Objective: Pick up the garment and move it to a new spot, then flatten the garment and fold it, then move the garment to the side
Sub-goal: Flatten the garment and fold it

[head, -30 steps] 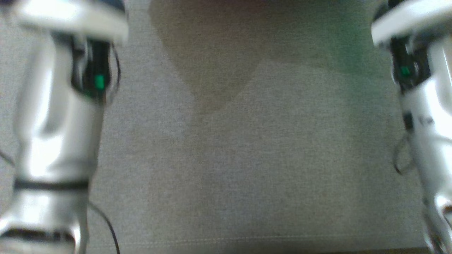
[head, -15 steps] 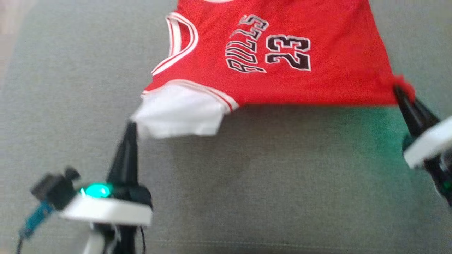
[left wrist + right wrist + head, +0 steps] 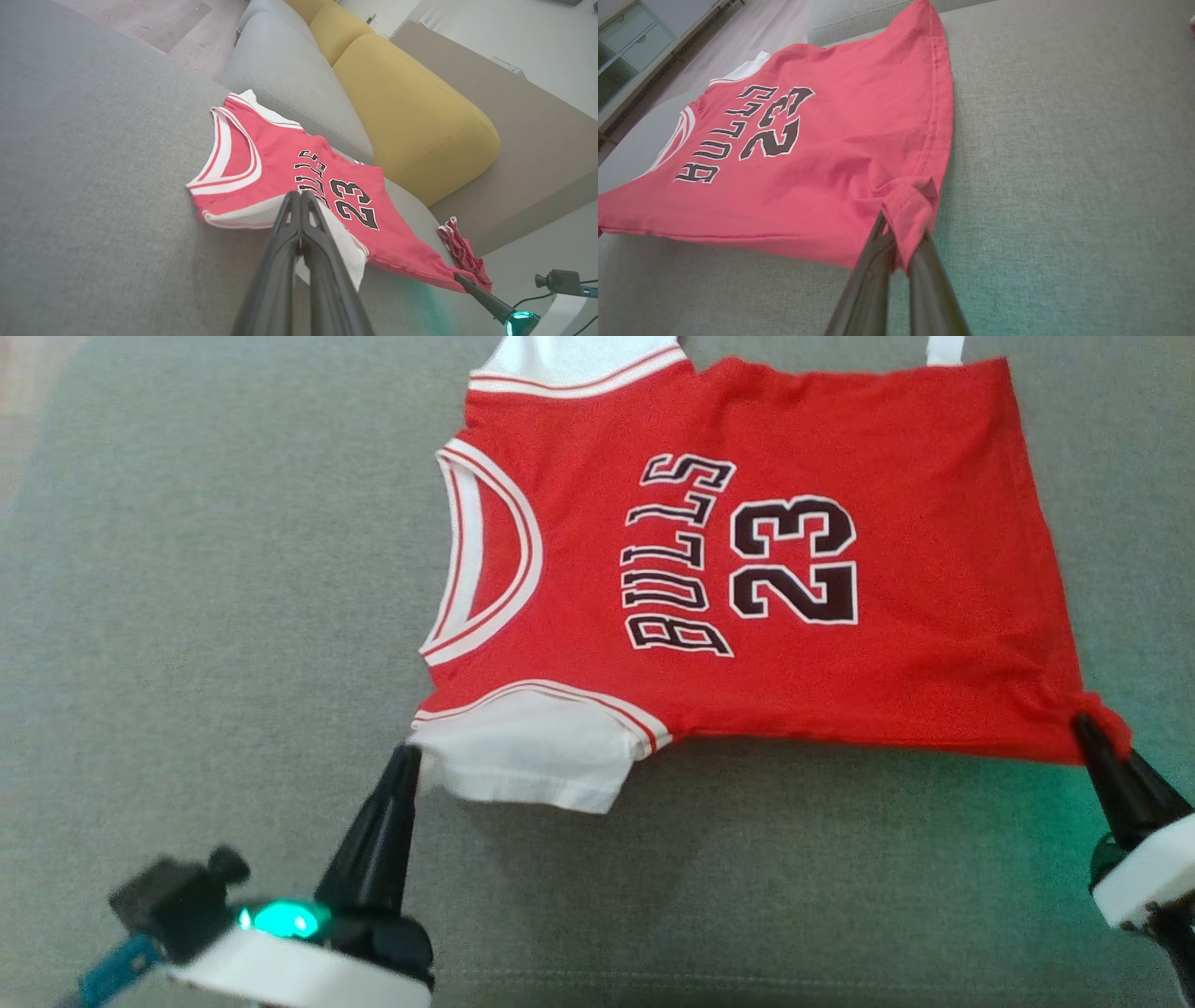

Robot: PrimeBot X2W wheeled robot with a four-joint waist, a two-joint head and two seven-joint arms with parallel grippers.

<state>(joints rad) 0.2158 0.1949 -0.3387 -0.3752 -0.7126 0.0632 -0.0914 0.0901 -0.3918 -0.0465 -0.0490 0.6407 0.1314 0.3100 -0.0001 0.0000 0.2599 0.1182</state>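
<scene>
The garment [image 3: 896, 448] is a red "BULLS 23" jersey with white sleeves, spread on the grey sofa seat [image 3: 187, 569] with its near edge lifted. My left gripper [image 3: 409, 758] is shut on the near white sleeve [image 3: 523, 756] at the lower left. My right gripper [image 3: 1085, 723] is shut on the bunched red hem corner at the lower right. In the left wrist view the closed fingers [image 3: 299, 198] pinch the white sleeve of the garment [image 3: 280, 158], and the right gripper [image 3: 460, 278] holds the far corner. In the right wrist view the garment [image 3: 831, 163] folds over that gripper [image 3: 901, 233].
Yellow back cushions [image 3: 411, 107] and a grey cushion [image 3: 289, 79] stand behind the jersey. A small red cloth [image 3: 462, 249] lies at the seat's far end. Wooden floor [image 3: 154, 23] and a cabinet with drawers [image 3: 626, 32] lie beyond the sofa.
The head camera has swung from blurred forearms over bare cushion to the jersey. Since half a second ago the jersey and both grippers sit lower in view, both grips kept.
</scene>
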